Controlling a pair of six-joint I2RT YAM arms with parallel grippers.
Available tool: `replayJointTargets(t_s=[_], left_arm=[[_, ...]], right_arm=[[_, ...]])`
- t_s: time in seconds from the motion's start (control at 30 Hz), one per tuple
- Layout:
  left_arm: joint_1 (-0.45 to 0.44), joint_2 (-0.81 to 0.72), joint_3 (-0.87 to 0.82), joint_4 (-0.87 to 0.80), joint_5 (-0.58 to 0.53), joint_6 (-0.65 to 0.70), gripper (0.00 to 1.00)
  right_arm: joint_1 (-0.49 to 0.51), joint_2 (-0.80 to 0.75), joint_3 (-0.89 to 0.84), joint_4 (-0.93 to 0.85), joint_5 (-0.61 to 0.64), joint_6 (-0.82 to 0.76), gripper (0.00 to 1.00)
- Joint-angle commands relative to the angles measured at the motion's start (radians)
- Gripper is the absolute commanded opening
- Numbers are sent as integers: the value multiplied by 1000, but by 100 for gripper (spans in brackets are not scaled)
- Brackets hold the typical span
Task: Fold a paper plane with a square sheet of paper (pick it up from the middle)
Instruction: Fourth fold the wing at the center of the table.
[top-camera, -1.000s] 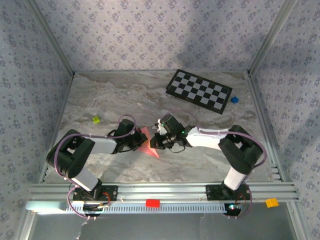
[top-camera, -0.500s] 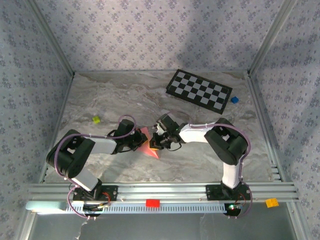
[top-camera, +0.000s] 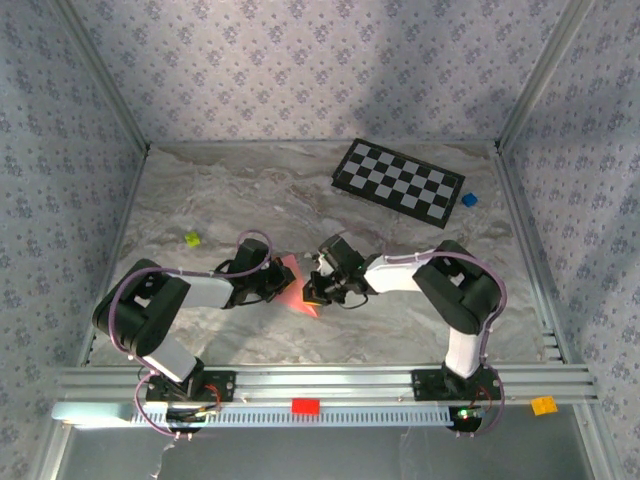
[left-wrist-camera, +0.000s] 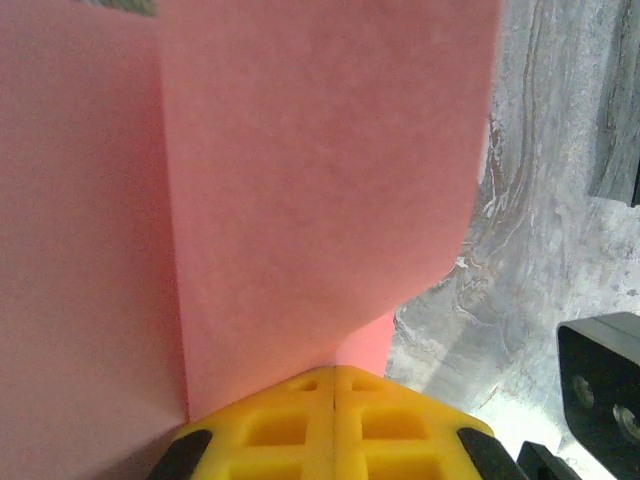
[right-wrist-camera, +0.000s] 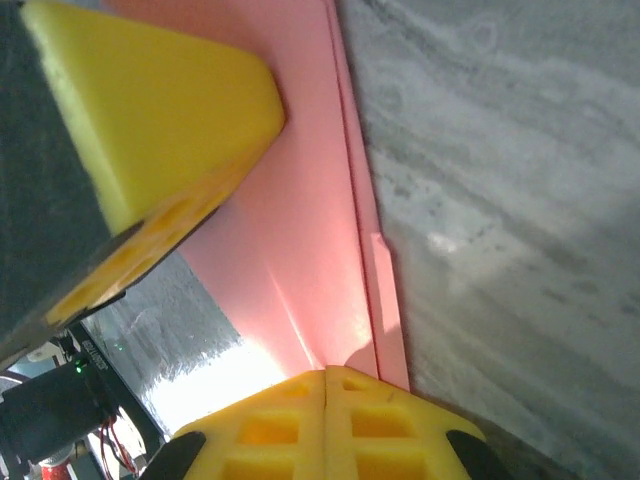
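My left gripper (left-wrist-camera: 333, 385) is clamped shut on the pink sheet (left-wrist-camera: 300, 200), the paper rising straight out of the seam between its yellow fingers. The right gripper (right-wrist-camera: 327, 375) is pinched closed on the same sheet, at a layered edge. Both meet well in front of the checkerboard (top-camera: 398, 182), on its left-hand side, where the sheet (top-camera: 303, 303) is held just above the table (top-camera: 200, 200).

Over the last second my right arm has drawn its elbow in and up, and the right gripper (top-camera: 312, 292) has slid a little further from the checkerboard along the paper. The left gripper (top-camera: 283, 285) has not shifted. I read that as a crease being run or tightened while the left side anchors — mid-fold, no dart shape yet.

From overhead I get only a sliver of pink between two black wrists. The left wrist camera adds a sharp vertical crease and a free curling edge. The right wrist camera shows doubled edges stacked along the fold, and what I take for the left gripper's yellow tip bearing on the sheet (right-wrist-camera: 300, 250).
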Motion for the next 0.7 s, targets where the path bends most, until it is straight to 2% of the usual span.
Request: replayJointTargets(t_s=[0.0,0.33,0.53,0.67], left_arm=[[5,6,-28,-86,-63,1,0],[4,0,-29,-85,-63,2,0],[4,-4,-26,-87,-59,6,0],[5,-5,-22,-91,-58,6,0]], right_arm=[[19,-40,-34,-84,-4,-1,1],[29,-87,-108,-97,41,-13,1],[30,-168,-41,-133,48,-55,4],[47,-170,7,-168,26,-119,6]])
